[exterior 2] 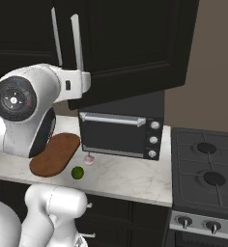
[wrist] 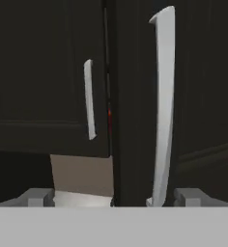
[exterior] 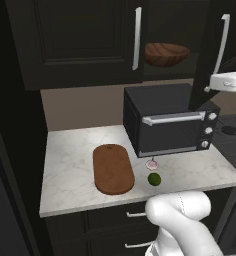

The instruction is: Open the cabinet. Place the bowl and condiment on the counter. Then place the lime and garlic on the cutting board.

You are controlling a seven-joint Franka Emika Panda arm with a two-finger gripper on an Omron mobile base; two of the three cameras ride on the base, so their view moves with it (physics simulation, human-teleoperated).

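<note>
The cabinet (exterior: 140, 40) is seen with its right door swung partly open, the bowl (exterior: 166, 53) showing on the shelf inside, so everything else is judged still to be done. Lime (exterior: 154, 179) and garlic (exterior: 151, 163) are found on the bench (exterior: 70, 170) beside the board (exterior: 113, 169). The gripper (wrist: 115, 198) is spread wide, nothing held, the handle (wrist: 163, 106) just inside its right finger.

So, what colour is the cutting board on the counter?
The cutting board is reddish-brown wood, clearest in the left base view.
</note>
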